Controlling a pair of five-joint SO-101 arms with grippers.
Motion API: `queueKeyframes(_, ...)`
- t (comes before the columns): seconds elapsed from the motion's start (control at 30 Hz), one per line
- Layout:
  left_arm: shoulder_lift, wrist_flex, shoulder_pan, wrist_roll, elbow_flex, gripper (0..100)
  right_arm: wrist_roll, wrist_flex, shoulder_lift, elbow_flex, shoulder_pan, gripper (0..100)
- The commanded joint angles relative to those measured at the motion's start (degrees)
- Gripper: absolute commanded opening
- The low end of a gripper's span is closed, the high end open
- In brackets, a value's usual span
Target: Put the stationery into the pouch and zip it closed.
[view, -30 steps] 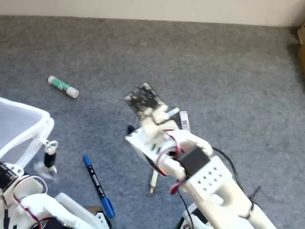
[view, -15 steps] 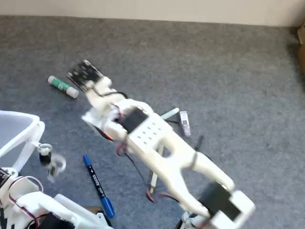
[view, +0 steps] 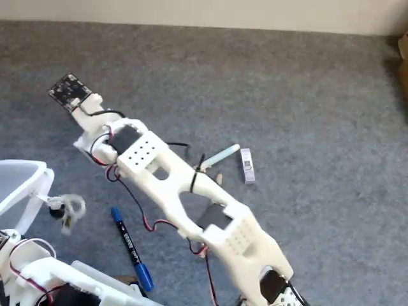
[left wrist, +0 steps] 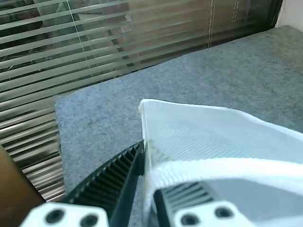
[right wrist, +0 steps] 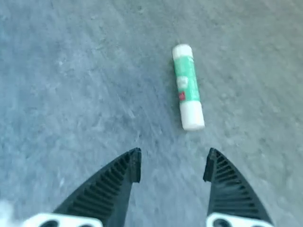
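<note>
The right arm point(view: 159, 172) stretches slantwise across the grey counter point(view: 306, 95) from the near edge toward the far left part. Its right hand point(right wrist: 173, 163) is spread wide, with nothing between the dark ribbed fingers point(right wrist: 118, 179). Just ahead of them a glue stick point(right wrist: 188, 87) lies flat on the counter, clear of both fingers. It has a green label, and its white cap points toward the hand.

At the near left, the left hand point(left wrist: 149, 165) pinches the rim of the pouch point(left wrist: 213, 137), one dark finger on each side of the white mesh fabric. The pouch point(view: 19, 175) is held up off the counter with its mouth open. A small ring-shaped pull point(view: 73, 205) hangs at its corner.

A blue marker point(view: 131, 245) lies on the counter near the left arm's base, between the pouch and the right arm, touching neither. On the other side of the right arm, a pale teal pen point(view: 222, 154) lies slantwise with one end close under the arm. A small lilac block, perhaps an eraser point(view: 247, 166), sits just beside its far end. Window blinds point(left wrist: 94, 38) stand behind the counter in the left wrist view.
</note>
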State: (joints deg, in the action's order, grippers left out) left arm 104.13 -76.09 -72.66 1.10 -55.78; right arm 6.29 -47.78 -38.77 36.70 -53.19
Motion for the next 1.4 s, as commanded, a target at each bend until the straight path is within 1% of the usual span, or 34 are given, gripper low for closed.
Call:
queueKeyframes(0.0,0.4,-0.3,-0.7,-0.4,1.2,1,-0.2,0.9,-2.8,9.9,-0.8,20.6)
queueKeyframes(0.37,0.4,-0.3,-0.6,-0.4,1.3,1,0.1,1.0,-17.9,22.4,0.8,20.6)
queueKeyframes(0.5,0.4,-0.1,-0.5,-0.4,1.4,1,6.1,1.0,-22.9,26.0,1.3,20.6)
queueKeyframes(0.63,0.4,-0.1,-0.4,-0.4,1.4,1,6.9,1.0,-26.9,28.8,1.8,20.4)
queueKeyframes(0.7,0.4,-0.1,-0.4,-0.4,1.4,1,7.0,1.0,-28.2,30.3,1.8,17.3)
queueKeyframes(0.8,0.4,-0.1,-0.4,-0.4,1.4,1,7.0,1.0,-28.7,31.6,1.8,7.9)
queueKeyframes(0.87,0.4,-0.2,-0.4,-0.4,1.4,1,7.0,0.8,-28.6,31.7,1.9,3.5)
queueKeyframes(0.97,0.4,-0.2,-0.4,-0.4,1.4,1,7.1,-2.1,-27.2,33.5,2.6,2.8)
queueKeyframes(1.2,0.4,0.0,-0.3,-0.4,1.5,1,7.1,-14.1,-23.6,42.5,2.7,2.6)
queueKeyframes(1.37,0.4,0.0,-0.3,-0.4,1.5,1,7.1,-19.2,-23.6,47.2,2.7,2.6)
